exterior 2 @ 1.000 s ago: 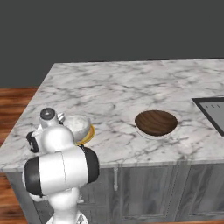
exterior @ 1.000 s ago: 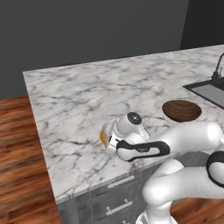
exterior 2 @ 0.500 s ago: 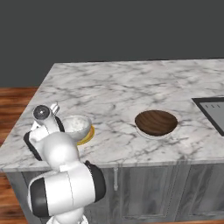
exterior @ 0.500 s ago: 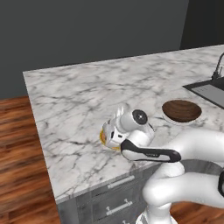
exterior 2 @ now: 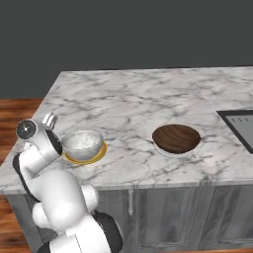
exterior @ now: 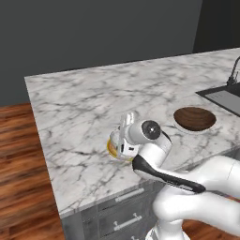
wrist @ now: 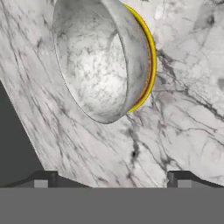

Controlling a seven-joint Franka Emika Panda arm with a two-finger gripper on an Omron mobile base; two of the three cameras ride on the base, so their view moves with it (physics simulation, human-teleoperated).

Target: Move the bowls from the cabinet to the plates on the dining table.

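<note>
Gripper (wrist: 112, 177) stands spread wide and empty, just beside the marble bowl (exterior 2: 82, 143), which sits on the yellow plate (exterior 2: 97, 156) on the dining table (exterior 2: 128, 104); the wooden bowl (exterior 2: 176, 138) rests on the pale plate (exterior 2: 170, 152), well apart

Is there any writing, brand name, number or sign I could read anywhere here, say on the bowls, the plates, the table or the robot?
None: nothing readable on the white bowl, yellow plate, brown bowl, table, sink or the open pincer.
</note>
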